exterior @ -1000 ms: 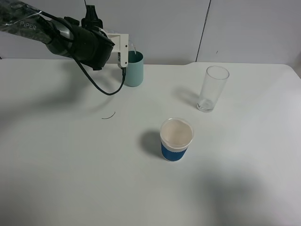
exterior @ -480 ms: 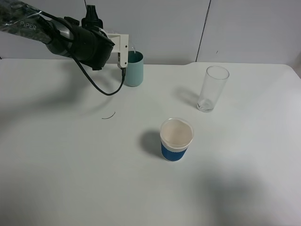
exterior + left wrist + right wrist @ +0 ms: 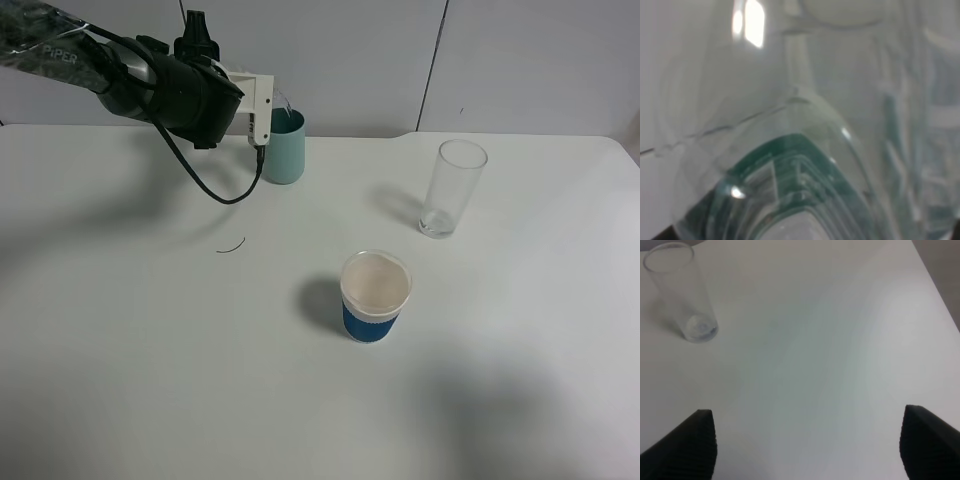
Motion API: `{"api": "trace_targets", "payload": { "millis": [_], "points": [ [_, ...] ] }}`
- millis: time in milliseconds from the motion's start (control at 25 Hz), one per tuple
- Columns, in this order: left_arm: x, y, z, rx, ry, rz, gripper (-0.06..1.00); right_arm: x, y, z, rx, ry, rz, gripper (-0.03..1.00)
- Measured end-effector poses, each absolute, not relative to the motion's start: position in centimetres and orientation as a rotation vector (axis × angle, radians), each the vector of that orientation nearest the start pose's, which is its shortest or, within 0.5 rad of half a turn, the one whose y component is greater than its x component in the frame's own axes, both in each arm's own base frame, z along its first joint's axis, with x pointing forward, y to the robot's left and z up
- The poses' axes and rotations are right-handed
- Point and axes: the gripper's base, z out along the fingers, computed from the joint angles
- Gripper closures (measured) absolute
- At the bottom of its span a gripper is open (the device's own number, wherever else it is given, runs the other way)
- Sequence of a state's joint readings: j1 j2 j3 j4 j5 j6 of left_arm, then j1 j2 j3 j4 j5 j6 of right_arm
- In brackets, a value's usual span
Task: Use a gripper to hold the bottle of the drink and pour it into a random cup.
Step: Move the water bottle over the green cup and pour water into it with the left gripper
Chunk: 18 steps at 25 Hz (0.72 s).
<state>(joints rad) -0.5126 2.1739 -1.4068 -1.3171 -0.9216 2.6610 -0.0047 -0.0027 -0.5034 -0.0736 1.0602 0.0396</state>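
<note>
White-blocked left gripper (image 3: pixel 265 115), on its black arm (image 3: pixel 150 85) over the desk's (image 3: pixel 150 350) far edge left of centre, has its jaws clenched on the clear, green-banded bottle (image 3: pixel 800 170), held just above the rim of the teal cup (image 3: pixel 284 152) standing there. Near the desk's middle stands a white paper cup (image 3: pixel 375 297) with a blue sleeve; toward the far right corner, a tall clear glass (image 3: pixel 452 187). Right gripper (image 3: pixel 807 445), shown only by its wrist camera, hangs over the desk near the glass, jaws released and wide apart.
</note>
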Motion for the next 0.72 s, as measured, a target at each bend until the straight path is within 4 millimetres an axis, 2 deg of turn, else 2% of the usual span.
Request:
{"api": "trace_targets", "payload": {
  "millis": [720],
  "points": [
    [43.09, -16.17, 17.30, 1.328, 1.611, 1.482, 0.40, -0.58, -0.58, 27.84, 0.049, 2.035, -0.066, 0.22]
  ]
}}
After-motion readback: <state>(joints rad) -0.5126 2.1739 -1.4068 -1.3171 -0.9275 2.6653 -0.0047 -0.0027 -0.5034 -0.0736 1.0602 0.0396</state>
